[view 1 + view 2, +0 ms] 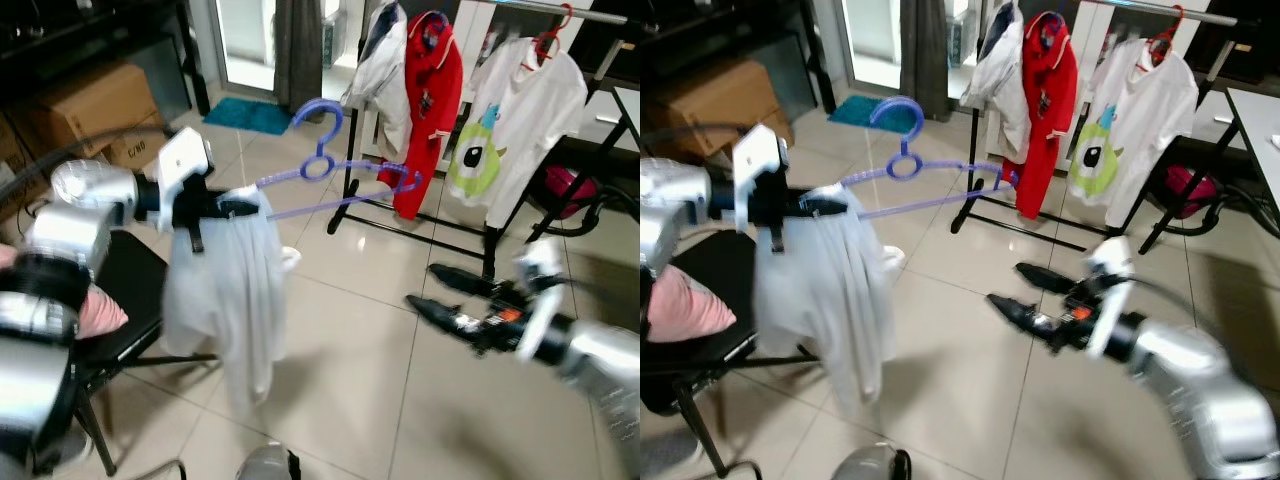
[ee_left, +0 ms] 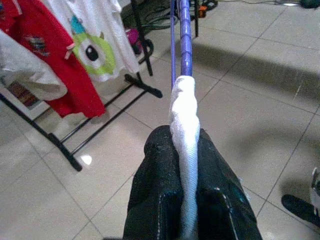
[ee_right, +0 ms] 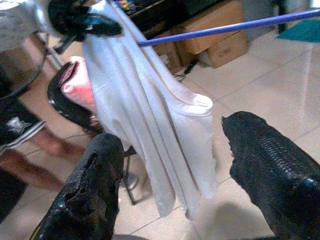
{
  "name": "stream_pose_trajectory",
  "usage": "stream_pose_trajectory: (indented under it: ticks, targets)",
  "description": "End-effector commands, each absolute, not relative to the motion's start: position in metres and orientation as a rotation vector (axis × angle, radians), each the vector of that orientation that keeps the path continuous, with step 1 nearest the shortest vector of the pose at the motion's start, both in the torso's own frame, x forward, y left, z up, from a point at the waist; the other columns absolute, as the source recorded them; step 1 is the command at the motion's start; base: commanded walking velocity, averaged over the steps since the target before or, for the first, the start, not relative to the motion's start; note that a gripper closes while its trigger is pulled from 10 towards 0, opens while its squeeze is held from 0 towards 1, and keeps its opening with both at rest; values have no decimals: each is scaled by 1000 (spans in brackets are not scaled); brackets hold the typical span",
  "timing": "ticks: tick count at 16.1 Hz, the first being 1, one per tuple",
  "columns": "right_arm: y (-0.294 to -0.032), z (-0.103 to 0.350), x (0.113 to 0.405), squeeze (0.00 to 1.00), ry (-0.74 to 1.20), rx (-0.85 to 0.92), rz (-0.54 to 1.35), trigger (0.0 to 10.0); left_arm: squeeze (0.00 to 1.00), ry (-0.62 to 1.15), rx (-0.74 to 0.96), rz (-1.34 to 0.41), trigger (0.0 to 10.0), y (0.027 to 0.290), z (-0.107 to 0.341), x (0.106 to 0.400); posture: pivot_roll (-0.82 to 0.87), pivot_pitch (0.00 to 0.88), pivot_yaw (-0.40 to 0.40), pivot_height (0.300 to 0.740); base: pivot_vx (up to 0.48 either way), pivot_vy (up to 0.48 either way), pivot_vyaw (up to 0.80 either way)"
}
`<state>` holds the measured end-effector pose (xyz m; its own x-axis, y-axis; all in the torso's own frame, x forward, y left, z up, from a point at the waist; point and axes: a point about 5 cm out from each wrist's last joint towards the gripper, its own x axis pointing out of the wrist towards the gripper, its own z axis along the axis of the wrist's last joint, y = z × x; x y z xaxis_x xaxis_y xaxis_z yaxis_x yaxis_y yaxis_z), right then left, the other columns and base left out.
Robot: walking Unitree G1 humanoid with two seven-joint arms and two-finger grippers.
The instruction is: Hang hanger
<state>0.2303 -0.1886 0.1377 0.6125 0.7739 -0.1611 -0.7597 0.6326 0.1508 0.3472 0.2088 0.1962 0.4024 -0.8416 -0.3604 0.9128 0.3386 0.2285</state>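
You have one purple hanger point(image 1: 330, 175) in the air, lying almost level, with its hook turned up and away from the left gripper point(image 1: 228, 207) and its far end reaching toward the clothes rack point(image 1: 420, 225). One white garment point(image 1: 228, 295) is draped over the end nearest that gripper and hangs straight down below it; the left wrist view shows the two black fingers point(image 2: 157, 195) pressed tight on either side of the cloth-wrapped hanger arm point(image 2: 184, 45), so your left gripper is clamped on hanger and cloth together. The rack stands beyond the hanger's far tip and carries three garments that you can count: a white shirt point(image 1: 385, 75), a red one point(image 1: 432, 120) and a white T-shirt with a green one-eyed figure point(image 1: 520, 130), the last on a red hanger point(image 1: 552, 38). Your right gripper point(image 1: 440, 295) is low and out in front on the right, over the pale tiled floor point(image 1: 380, 380), with its two fingers point(image 3: 92, 192) spread wide and holding nothing; its wrist view looks between them at the hanging white garment point(image 3: 150, 125) and the purple bar point(image 3: 225, 27) above. Below and behind the left gripper sits one black chair point(image 1: 130, 300) with something pink point(image 1: 100, 312) on its seat. Past it, by the wall, you can make out cardboard boxes point(image 1: 95, 105), and one teal mat point(image 1: 250, 115) lies by the doorway, well beyond the hook.
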Motion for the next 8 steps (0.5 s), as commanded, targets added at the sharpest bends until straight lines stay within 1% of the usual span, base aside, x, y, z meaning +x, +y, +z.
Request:
stream_pose_trajectory:
  ticks: [1, 2, 4, 6, 8]
  targets:
    - [-188, 140, 231, 1000, 208, 33, 873, 10000, 0, 138, 425, -1155, 0, 204, 206, 348, 59, 16, 64, 740, 0, 0, 0]
    - [-177, 126, 228, 1000, 205, -7, 818, 10000, 0, 82, 334, -1195, 0, 193, 195, 332, 37, 40, 75, 740, 0, 0, 0]
    - [-169, 115, 230, 1000, 196, -44, 770, 10000, 0, 74, 276, -1234, 0, 188, 192, 318, 32, 55, 87, 740, 0, 0, 0]
    - [-161, 114, 232, 1000, 134, -15, 760, 10000, 0, 67, 213, -1312, 0, 185, 201, 303, 28, 80, 92, 740, 0, 0, 0]
    - [-153, 118, 228, 1000, 95, 11, 798, 10000, 0, 67, 183, -1368, 0, 184, 212, 294, 6, 93, 114, 740, 0, 0, 0]
